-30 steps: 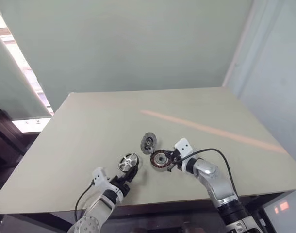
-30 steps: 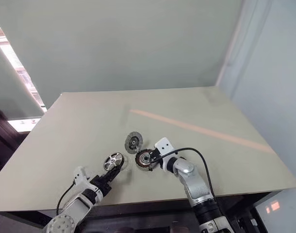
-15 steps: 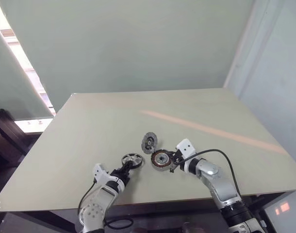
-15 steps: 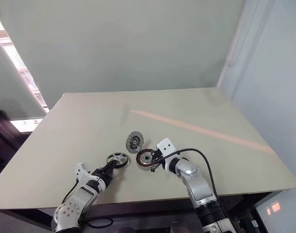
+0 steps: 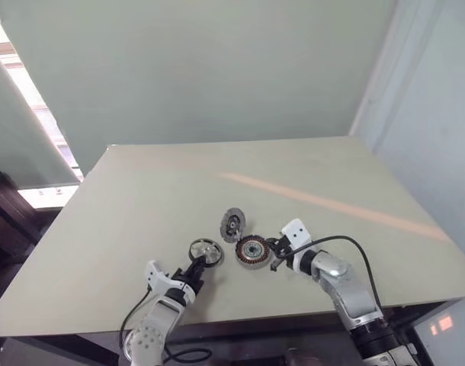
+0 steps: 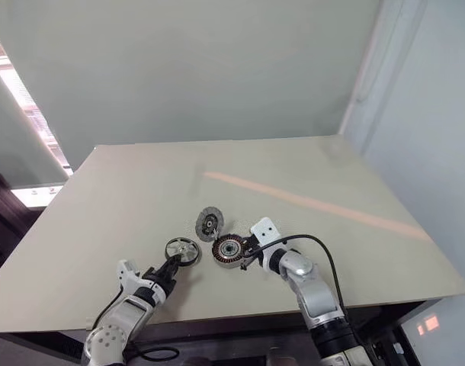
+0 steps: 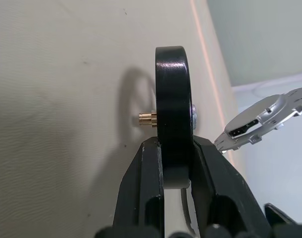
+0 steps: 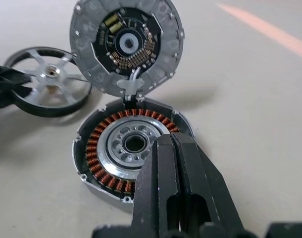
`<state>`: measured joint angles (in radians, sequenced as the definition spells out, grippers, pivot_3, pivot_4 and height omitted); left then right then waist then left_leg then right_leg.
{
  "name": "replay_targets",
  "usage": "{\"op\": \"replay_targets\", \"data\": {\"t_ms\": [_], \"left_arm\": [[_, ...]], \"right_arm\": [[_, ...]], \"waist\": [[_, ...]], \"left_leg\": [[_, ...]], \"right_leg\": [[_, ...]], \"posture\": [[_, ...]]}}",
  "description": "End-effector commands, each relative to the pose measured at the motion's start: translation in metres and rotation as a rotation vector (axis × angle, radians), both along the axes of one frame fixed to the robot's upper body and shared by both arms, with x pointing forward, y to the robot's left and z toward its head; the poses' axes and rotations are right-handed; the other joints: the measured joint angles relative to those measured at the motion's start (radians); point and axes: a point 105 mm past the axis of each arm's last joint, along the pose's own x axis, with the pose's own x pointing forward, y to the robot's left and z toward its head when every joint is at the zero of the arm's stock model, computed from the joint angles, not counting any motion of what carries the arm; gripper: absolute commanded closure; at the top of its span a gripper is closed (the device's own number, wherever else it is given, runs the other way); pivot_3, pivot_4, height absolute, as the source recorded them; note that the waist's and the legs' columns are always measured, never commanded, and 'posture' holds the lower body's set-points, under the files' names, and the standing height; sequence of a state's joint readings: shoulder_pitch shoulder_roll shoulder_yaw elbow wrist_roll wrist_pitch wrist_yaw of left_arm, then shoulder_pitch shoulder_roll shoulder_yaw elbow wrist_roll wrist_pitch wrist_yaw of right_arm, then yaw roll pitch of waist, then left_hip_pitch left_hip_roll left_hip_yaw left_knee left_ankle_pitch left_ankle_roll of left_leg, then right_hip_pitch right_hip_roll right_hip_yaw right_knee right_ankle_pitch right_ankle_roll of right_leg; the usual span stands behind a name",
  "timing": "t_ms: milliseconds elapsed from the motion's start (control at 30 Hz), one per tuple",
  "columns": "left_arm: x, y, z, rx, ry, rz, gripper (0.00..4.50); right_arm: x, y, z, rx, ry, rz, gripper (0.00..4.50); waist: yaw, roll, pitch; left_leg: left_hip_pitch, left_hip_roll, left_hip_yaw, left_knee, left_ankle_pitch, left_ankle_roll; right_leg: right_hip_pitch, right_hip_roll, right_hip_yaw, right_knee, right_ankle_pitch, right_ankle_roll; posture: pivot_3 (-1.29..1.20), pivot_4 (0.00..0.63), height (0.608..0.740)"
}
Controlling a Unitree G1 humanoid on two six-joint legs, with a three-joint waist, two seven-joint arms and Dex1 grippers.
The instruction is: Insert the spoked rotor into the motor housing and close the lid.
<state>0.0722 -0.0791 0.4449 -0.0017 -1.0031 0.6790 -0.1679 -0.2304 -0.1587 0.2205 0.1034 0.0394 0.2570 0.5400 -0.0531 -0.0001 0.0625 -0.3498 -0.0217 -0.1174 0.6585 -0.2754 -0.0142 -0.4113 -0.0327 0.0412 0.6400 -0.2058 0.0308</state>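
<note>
Beige table (image 5: 141,198), faint orange stripe (image 5: 331,206) across top; pale green wall (image 5: 217,69) behind.

No legible text, labels, brand marks or numbers on any surface in view. The lid (image 8: 126,45) carries a circuit board with gold pads on its inner face; any markings there are too small to read.

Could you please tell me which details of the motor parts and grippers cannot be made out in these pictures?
- Near rim of the copper-wound silver motor housing: right wrist view, hidden behind the right gripper.
- Spoke face of the black-rimmed silver spoked rotor: left wrist view, edge-on in the left gripper.
- Hinge of the grey round lid: head views, too small.
</note>
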Motion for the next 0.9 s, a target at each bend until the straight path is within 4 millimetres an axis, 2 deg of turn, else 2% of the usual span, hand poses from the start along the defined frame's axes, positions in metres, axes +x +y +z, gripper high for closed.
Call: {"op": "replay_targets", "data": {"t_ms": [33,200,300,433,633,900], "left_arm": [[-0.004,0.008,0.028,-0.033,-0.141,-0.013,3.96],[-0.025,-0.003,0.044,-0.097,-0.189,-0.147,3.96],[-0.038,-0.017,0.057,-0.126,-0.226,-0.261,3.96],[-0.052,-0.045,0.069,-0.165,-0.25,-0.404,3.96],[-0.041,-0.069,0.075,-0.211,-0.285,-0.448,3.96],[-0.009,-0.08,0.067,-0.205,-0.258,-0.406,3.96]], "right_arm": [[0.003,-0.002,0.017,0.027,-0.063,0.0,4.5],[0.002,-0.012,0.012,0.007,-0.053,-0.021,4.5],[0.002,-0.018,0.009,-0.005,-0.046,-0.034,4.5],[0.0,-0.025,0.004,-0.015,-0.031,-0.058,4.5],[-0.009,-0.029,-0.002,-0.024,0.004,-0.046,4.5],[-0.018,-0.038,-0.006,-0.039,0.029,-0.065,4.5]], "waist": [[0.002,0.0,0.0],[0.002,-0.001,0.001],[0.003,-0.001,0.001],[0.003,-0.001,0.002],[0.003,-0.001,0.002],[0.003,-0.001,0.001]], "left_leg": [[-0.001,0.0,0.0,0.0,0.0,0.0],[-0.002,0.0,0.0,0.0,0.0,0.001],[-0.002,0.0,0.0,0.001,-0.001,0.0],[-0.003,0.0,-0.001,0.003,-0.001,0.0],[-0.003,0.0,-0.001,0.002,-0.001,0.0],[-0.004,-0.001,0.0,0.002,0.0,0.001]], "right_leg": [[0.0,0.0,0.0,0.0,0.0,0.0],[-0.001,0.0,0.0,-0.001,0.0,0.0],[-0.001,0.0,0.0,-0.001,0.0,0.0],[-0.001,-0.001,-0.001,-0.001,0.0,0.0],[-0.001,0.0,-0.001,-0.001,0.0,0.0],[-0.001,0.0,0.0,-0.001,0.0,0.0]], "posture": [[0.0,0.0,0.74],[0.0,0.0,0.74],[0.0,0.0,0.74],[0.0,0.0,0.74],[0.0,0.0,0.74],[0.0,0.0,0.74]]}}
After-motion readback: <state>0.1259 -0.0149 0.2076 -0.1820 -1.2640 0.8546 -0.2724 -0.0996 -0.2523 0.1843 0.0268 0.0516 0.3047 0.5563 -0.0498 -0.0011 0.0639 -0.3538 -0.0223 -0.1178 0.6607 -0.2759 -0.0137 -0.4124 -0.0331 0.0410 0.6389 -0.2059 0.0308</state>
